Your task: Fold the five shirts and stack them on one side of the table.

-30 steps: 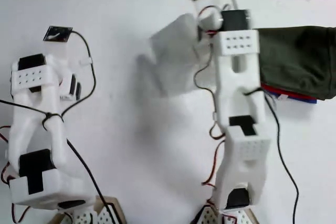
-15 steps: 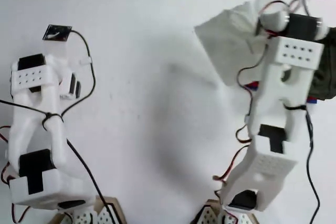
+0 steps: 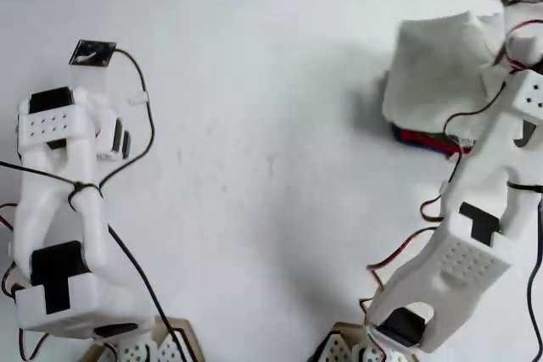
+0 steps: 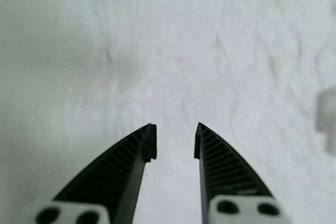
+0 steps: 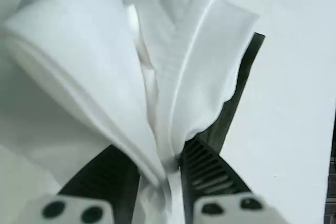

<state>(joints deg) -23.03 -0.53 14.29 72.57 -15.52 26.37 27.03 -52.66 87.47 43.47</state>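
A folded white shirt (image 3: 437, 74) lies over the stack at the table's right side, draped and a little rumpled. A red shirt's edge (image 3: 420, 137) shows beneath it. My right gripper (image 5: 168, 162) is shut on a fold of the white shirt (image 5: 79, 51), and a dark green shirt (image 5: 244, 82) shows under the cloth. The right arm (image 3: 475, 235) leans over the right edge toward the stack. My left gripper (image 4: 173, 141) is open with nothing between its fingers, just above bare white table. The left arm (image 3: 59, 125) stands folded back at the left.
The white table (image 3: 254, 125) stretches between the two arms. Cables (image 3: 140, 99) loop around the left arm, with a small black module (image 3: 93, 54) at its far end. Red and black wires (image 3: 407, 252) hang by the right arm.
The right arm has swung from the table's middle to the right, carrying the white shirt onto the stack, where it now covers the dark green shirt. The left arm has not moved.
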